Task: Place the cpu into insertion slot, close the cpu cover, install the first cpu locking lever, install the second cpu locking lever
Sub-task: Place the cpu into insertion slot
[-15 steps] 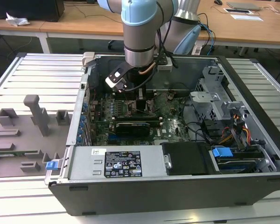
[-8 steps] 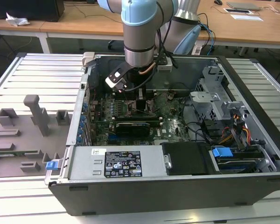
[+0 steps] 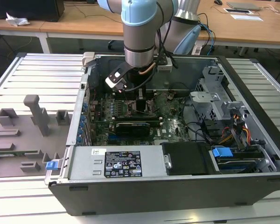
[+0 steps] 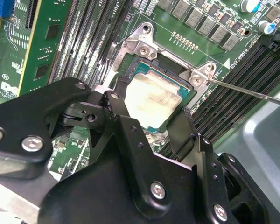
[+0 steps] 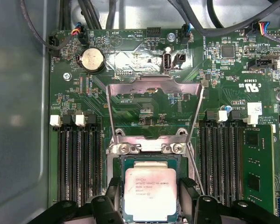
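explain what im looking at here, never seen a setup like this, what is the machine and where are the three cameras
It is a robot arm reaching down into an open computer case that lies on a slatted table. The exterior view looks on from off the arm. Both wrist views ride on the arm and look at the green circuit board. The black tool is right at the cpu, which lies in the insertion slot. The cpu cover is flipped open, not over the chip.

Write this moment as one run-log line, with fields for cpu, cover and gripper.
cpu: lying in insertion slot | cpu cover: open, raised off the slot | gripper: low over cpu
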